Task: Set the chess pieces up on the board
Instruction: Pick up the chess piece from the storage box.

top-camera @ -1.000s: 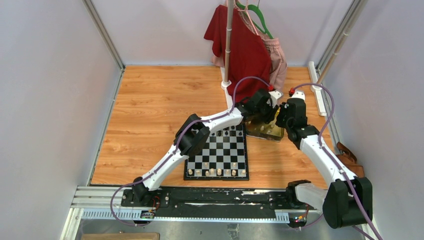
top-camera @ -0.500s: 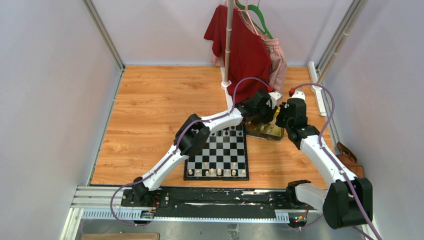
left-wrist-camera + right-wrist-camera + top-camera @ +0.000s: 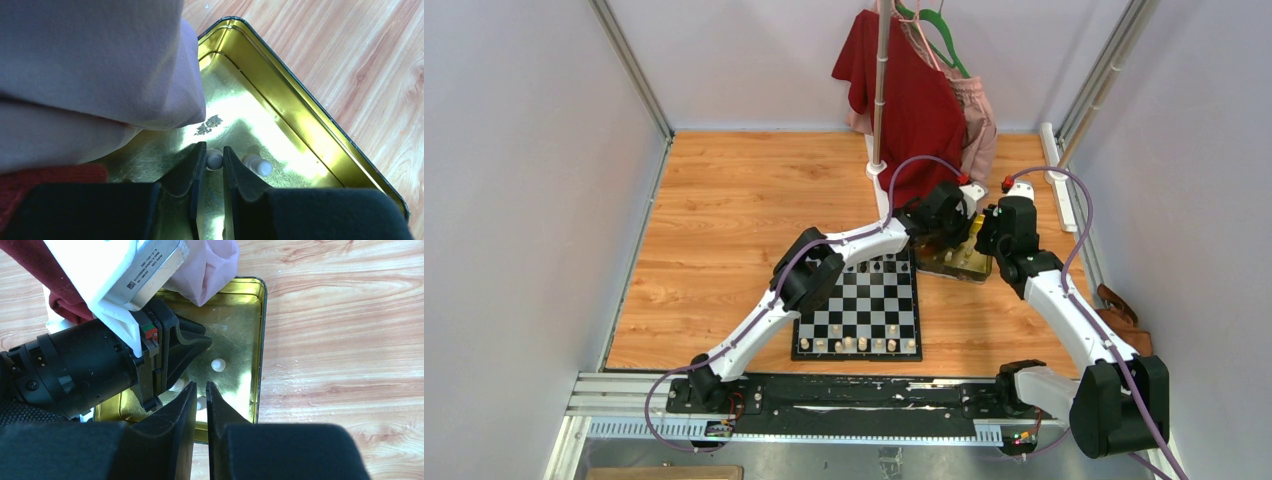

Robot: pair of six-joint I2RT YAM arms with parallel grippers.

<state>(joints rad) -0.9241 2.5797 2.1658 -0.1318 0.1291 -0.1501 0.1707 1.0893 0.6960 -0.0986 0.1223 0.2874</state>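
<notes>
The board lies on the wooden floor, with pale chess pieces on its near rank and black ones on its far rank. A gold tin sits right of the board's far corner. My left gripper is down in the tin, shut on the round head of a pale pawn. Another pale piece stands just right of it. My right gripper hovers over the tin's right side, jaws almost together and empty. Pale pieces stand in the tin below it.
A clothes rack pole with red and pink garments stands just behind the tin. Pink cloth hangs over the tin's far side. The two grippers are close together. Grey walls enclose the floor. A brown object lies at the right.
Both arms stay almost still over the tin. The left gripper has shifted only slightly.
</notes>
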